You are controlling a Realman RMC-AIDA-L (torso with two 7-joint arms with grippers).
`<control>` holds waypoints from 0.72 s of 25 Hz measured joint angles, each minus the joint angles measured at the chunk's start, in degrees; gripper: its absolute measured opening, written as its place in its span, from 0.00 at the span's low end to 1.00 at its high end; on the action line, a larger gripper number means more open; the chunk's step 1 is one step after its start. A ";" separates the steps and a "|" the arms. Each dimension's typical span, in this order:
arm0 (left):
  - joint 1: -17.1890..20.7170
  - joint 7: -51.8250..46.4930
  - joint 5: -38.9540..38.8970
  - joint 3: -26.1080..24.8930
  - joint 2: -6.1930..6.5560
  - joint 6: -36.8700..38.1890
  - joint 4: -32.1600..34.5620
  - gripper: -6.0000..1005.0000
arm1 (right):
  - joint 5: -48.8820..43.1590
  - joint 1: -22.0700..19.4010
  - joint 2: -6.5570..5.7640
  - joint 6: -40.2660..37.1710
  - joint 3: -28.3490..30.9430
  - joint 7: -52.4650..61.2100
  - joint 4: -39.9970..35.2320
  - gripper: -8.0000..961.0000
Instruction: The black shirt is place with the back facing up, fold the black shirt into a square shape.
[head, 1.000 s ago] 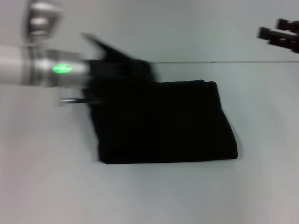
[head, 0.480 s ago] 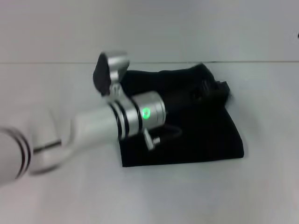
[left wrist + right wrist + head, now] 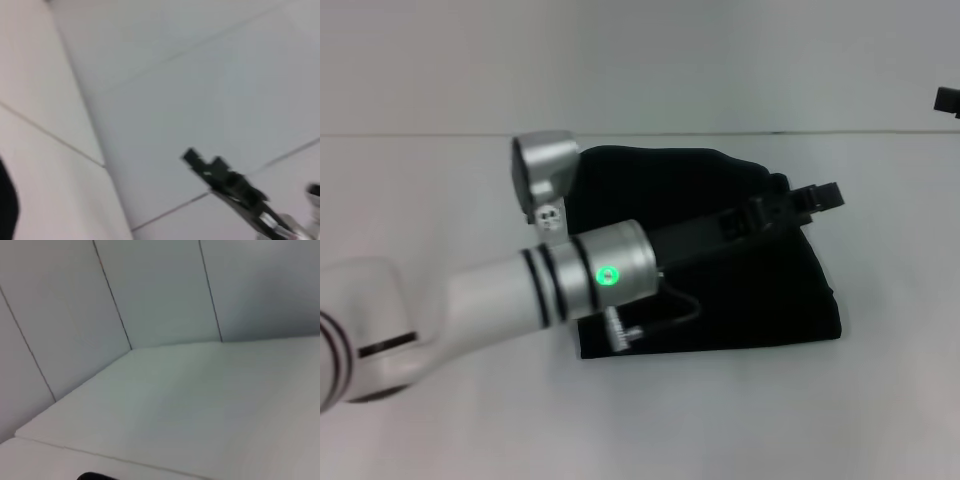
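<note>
Worktop (image 3: 880, 400): a plain white surface is seen across the head view, with a straight seam between two panels behind the garment.
Wall: pale panels with thin dark seams are shown in both wrist views.
Black shirt (image 3: 760, 300): the garment is found folded into a compact, roughly square bundle, lying flat near the middle of the worktop. No lettering is visible on the exposed face. Its far edge is rounded and its near edge is straight.
Left arm (image 3: 520, 295): a silver and white arm is extended from the robot's left across the shirt, covering the bundle's left part. A green light is lit on the wrist ring.
Left tool (image 3: 815, 197): the black tool is placed at the shirt's far right corner, over the fabric's edge. Whether its fingers are spread or pressed together cannot be told, but no cloth is pinched.
Right tool (image 3: 222, 177): it is seen raised off to the robot's right, well apart from the shirt; only a dark sliver is caught at the head view's right edge. Its fingers are open, though how far cannot be told.
</note>
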 joint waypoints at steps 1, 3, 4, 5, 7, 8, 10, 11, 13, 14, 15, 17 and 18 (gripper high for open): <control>0.80 -0.09 0.02 1.11 0.08 2.67 2.31 0.44 | -0.87 0.30 -0.37 0.12 -0.83 2.41 0.08 0.95; 2.49 -0.09 0.06 3.27 0.11 6.28 6.34 0.52 | -3.37 1.18 -0.84 0.31 -2.68 7.14 0.33 0.95; 3.77 -0.01 0.06 4.82 0.15 8.27 9.17 0.56 | -4.87 1.70 -0.94 0.33 -3.46 9.37 0.41 0.95; 4.91 0.18 0.06 6.11 0.21 9.84 11.49 0.61 | -6.18 2.14 -0.92 0.39 -3.99 11.07 0.47 0.95; 7.13 1.10 0.06 8.52 0.33 12.60 16.01 0.71 | -8.74 3.16 -0.67 0.41 -4.78 14.23 1.07 0.95; 8.38 2.01 0.07 10.34 0.34 14.05 18.60 0.75 | -9.45 3.67 -0.57 0.50 -5.42 15.64 1.80 0.95; 9.99 4.17 0.07 13.58 0.34 15.86 22.38 0.81 | -10.55 4.94 -0.50 0.48 -7.17 17.88 3.93 0.95; 10.85 5.81 0.06 15.56 0.34 16.50 24.32 0.83 | -11.11 5.54 -0.46 0.84 -7.95 18.72 5.04 0.95; 11.75 8.60 0.06 18.38 0.33 16.76 26.46 0.89 | -12.14 6.99 -0.17 1.77 -9.70 20.47 7.42 0.95; 12.18 10.30 0.06 19.87 0.33 16.75 27.34 0.92 | -12.59 7.64 0.11 2.52 -10.65 21.11 8.56 0.95; 12.40 11.40 0.06 20.89 0.31 16.75 27.83 0.92 | -12.87 8.12 0.34 3.01 -11.34 21.60 9.32 0.95; 12.75 13.55 0.06 23.06 0.31 16.77 28.77 0.92 | -13.44 9.30 0.99 5.03 -13.29 22.83 11.20 0.95; 12.92 14.85 0.06 24.23 0.30 16.96 29.34 0.92 | -13.64 9.85 1.30 6.21 -14.09 23.34 11.92 0.95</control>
